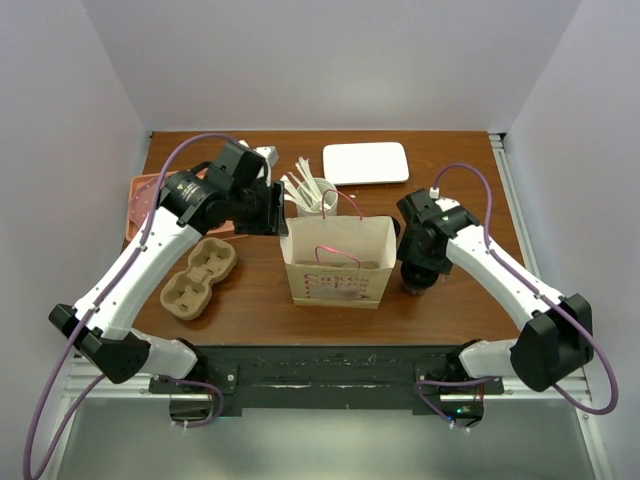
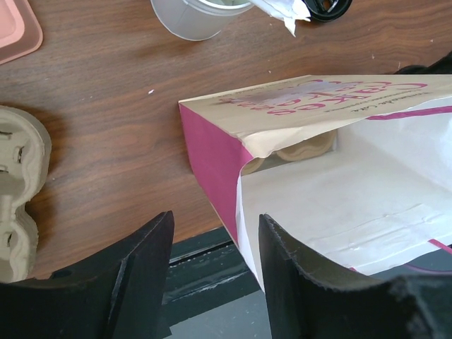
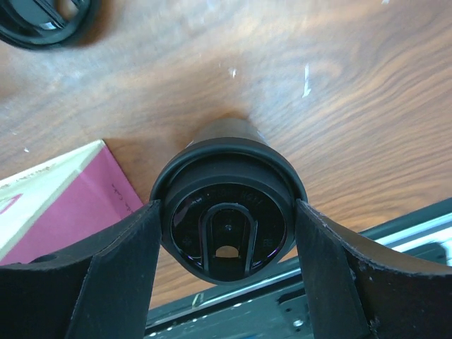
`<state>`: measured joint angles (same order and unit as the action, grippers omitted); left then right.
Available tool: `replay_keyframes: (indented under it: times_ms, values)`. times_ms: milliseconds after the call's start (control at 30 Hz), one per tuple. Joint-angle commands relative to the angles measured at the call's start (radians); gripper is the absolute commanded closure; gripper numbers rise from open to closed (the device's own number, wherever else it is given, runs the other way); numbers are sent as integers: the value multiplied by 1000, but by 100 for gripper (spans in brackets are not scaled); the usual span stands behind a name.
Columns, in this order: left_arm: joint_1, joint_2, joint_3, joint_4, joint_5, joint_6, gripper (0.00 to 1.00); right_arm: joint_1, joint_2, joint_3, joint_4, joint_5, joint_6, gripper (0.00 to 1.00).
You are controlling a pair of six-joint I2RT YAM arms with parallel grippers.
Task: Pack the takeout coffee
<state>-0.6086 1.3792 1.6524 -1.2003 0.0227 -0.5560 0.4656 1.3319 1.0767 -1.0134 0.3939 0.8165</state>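
Observation:
The takeout coffee, a short dark cup with a round black lid, stands on the wooden table just right of the paper bag. From above, my right gripper straddles it, and both fingers press against the lid's rim. In the top view the right gripper covers most of the cup. At the bag's left end, my left gripper is open. In the left wrist view the bag's pink side wall runs between the left gripper's fingers, one finger inside the open bag and one outside.
A brown pulp cup carrier lies left of the bag. Behind the bag stands a white cup of pale stirrers, with a white flat box farther back. A pink tray sits at the far left. A dark round object lies beyond the coffee.

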Motion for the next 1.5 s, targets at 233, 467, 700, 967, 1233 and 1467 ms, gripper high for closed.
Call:
replay_keyframes:
  times_ms: [233, 467, 700, 967, 1233, 1467]
  values:
    - [7, -31, 27, 8, 2, 22, 43, 4, -118, 339, -126, 106, -255, 63]
    - [6, -13, 1, 51, 60, 28, 46, 4, -86, 623, -221, 45, -462, 68]
    - [6, 43, 36, 53, 71, 42, 46, 4, -45, 913, -271, -183, -605, 70]
    - [6, 128, 121, 42, 13, 65, 52, 4, -175, 865, -140, -521, -758, 70]
    - [7, 179, 190, 28, 3, 71, 77, 16, -223, 796, -93, -731, -843, 72]
    - [6, 149, 150, 79, 36, 51, 96, 24, -226, 761, -93, -788, -853, 73]
